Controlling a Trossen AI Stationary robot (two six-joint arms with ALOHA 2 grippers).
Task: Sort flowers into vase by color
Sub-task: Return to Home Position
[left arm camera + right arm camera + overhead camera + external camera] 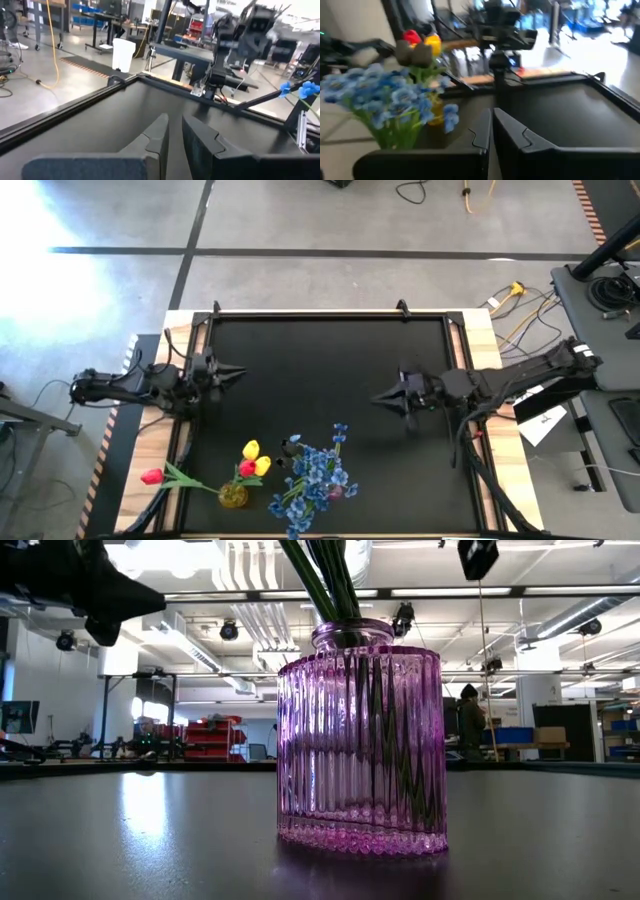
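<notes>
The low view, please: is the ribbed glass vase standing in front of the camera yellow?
No, the ribbed glass vase is pinkish purple, with green stems standing in its neck.

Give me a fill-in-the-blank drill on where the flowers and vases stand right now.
1. The purple vase holds the ___ sprays.
2. The yellow vase holds yellow tulips and ___ tulips.
3. One red tulip leans out of the yellow vase toward the ___ gripper's side.
4. The left gripper and the right gripper hold ___ flowers.

Missing words: blue; red; left; no.
</notes>
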